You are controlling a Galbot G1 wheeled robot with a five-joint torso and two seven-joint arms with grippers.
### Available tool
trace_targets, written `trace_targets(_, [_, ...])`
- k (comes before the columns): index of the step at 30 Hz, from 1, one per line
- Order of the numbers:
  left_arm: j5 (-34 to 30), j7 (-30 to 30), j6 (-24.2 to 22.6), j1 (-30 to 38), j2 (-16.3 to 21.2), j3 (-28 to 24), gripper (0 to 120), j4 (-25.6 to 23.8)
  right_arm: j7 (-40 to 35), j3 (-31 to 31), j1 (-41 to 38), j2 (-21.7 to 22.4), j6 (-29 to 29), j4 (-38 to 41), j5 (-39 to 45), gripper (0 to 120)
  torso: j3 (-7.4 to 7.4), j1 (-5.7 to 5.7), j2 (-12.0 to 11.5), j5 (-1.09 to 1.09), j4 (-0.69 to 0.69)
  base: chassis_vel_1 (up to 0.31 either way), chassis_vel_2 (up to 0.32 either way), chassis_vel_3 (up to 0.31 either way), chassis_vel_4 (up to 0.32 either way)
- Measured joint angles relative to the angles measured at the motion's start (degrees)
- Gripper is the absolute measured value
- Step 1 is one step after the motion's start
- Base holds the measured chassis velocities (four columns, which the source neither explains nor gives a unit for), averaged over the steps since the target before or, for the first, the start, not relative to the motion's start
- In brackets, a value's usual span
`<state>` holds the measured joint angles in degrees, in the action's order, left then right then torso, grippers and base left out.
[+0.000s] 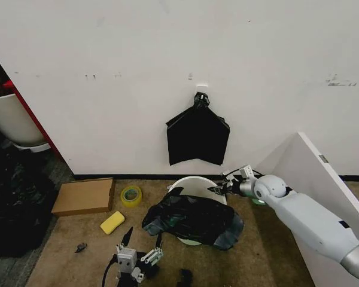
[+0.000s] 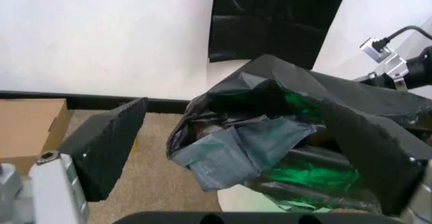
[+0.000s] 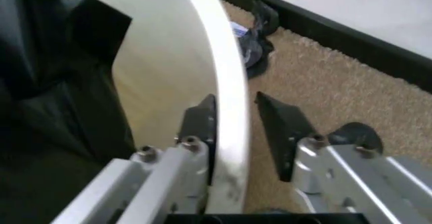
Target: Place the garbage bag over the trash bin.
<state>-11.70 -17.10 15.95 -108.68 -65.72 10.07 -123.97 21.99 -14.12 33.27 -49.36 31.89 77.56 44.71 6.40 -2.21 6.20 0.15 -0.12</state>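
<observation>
so in the head view the trash bin (image 1: 197,184) is sitting on the carpet near the wall, and the garbage bag (image 1: 191,220) is lying crumpled over its front half, with the back rim showing bare. the right tool (image 1: 223,189) is reaching in at the back rim, while the left tool (image 1: 142,240) is hovering low in front, just short of the bag. in the left wrist view the left tool (image 2: 236,148) is sitting wide open, its two black pads either side of the bunched bag (image 2: 270,143) and gripping nothing. in the right wrist view the right tool (image 3: 236,128) is straddling the bin's rim (image 3: 223,82), one finger inside and one outside, partly open; the inner finger is lying against the wall, the outer one is standing off it. my guess for doing this well: right tool clamps the rim to steady the bin, left one grabs a single edge of the bag, not the whole wad, and pulls it out over the rim.
</observation>
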Motion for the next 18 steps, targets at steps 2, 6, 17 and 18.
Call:
trace_targets(2, [0.0, 0.0, -0.02, 0.07, -0.03, -0.07, 100, 0.01, 0.03, 0.0, 0.1, 0.04, -0.01, 0.12, 0.06, 14, 0.0, 0.0, 0.0, 0.0, 0.0, 0.0, 0.0, 0.0, 0.0])
trace_targets(6, [0.03, -0.04, -0.24, 0.45, -0.19, -0.23, 100, 0.02, 0.04, 0.26, 0.48, -0.2, -0.01, 0.39, 0.82, 1, 0.0, 0.0, 0.0, 0.0, 0.01, 0.0, 0.0, 0.0, 0.0])
trace_targets(17, [0.05, -0.16, -0.23, -0.17, -0.19, -0.11, 100, -0.41, -3.29, 2.06, 1.56, -0.48, 0.58, 2.08, 2.19, 1, 0.0, 0.0, 0.0, 0.0, 0.01, 0.0, 0.0, 0.0, 0.0])
trace_targets(18, [0.04, -0.17, -0.23, -0.15, -0.19, -0.15, 100, -0.53, -5.16, 2.97, 2.17, -0.22, 1.34, 3.0, 3.49, 1, 0.0, 0.0, 0.0, 0.0, 0.02, 0.0, 0.0, 0.0, 0.0])
